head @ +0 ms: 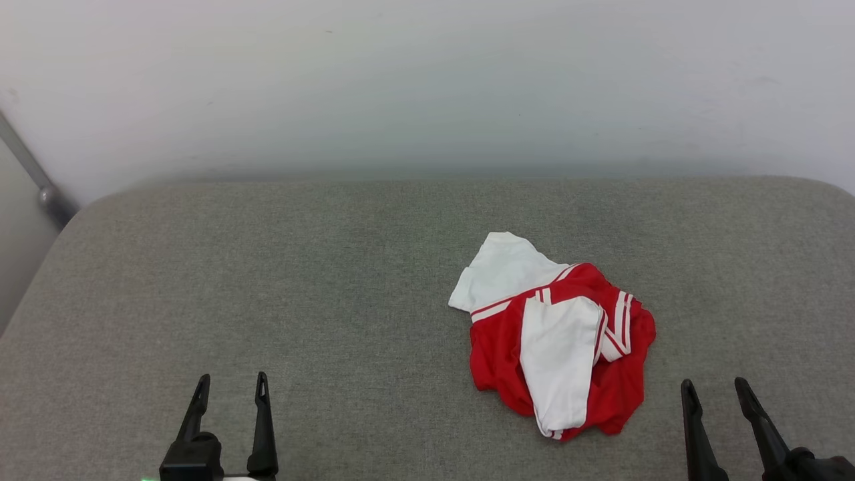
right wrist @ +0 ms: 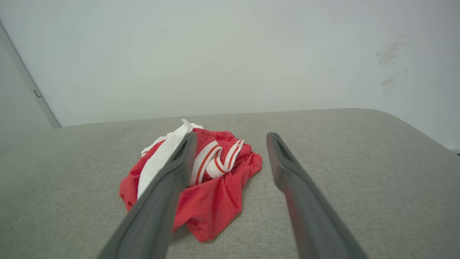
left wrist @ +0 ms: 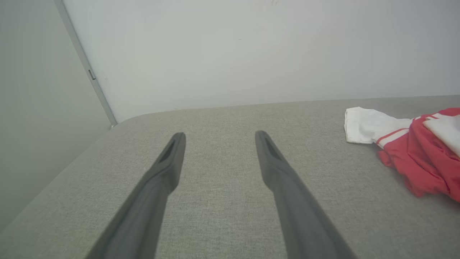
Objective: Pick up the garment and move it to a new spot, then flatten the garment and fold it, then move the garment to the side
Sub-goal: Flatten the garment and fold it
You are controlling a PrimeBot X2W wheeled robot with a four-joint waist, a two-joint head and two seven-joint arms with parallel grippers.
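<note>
Fingers: left gripper (head: 232, 377) and right gripper (head: 714, 382) stood spread, empty.
Garment: crumpled red-and-white fabric T-shirt (head: 554, 341) lay right of centre on grey woven surface (head: 334, 280).
Bearing: ahead-left of right gripper, the nearer.

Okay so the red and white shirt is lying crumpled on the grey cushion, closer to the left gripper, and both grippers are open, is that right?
Not quite: the garment lies closer to the right gripper, not the left gripper, as the head view shows. The rest holds: it is crumpled on the grey cushion and both grippers are open.
</note>
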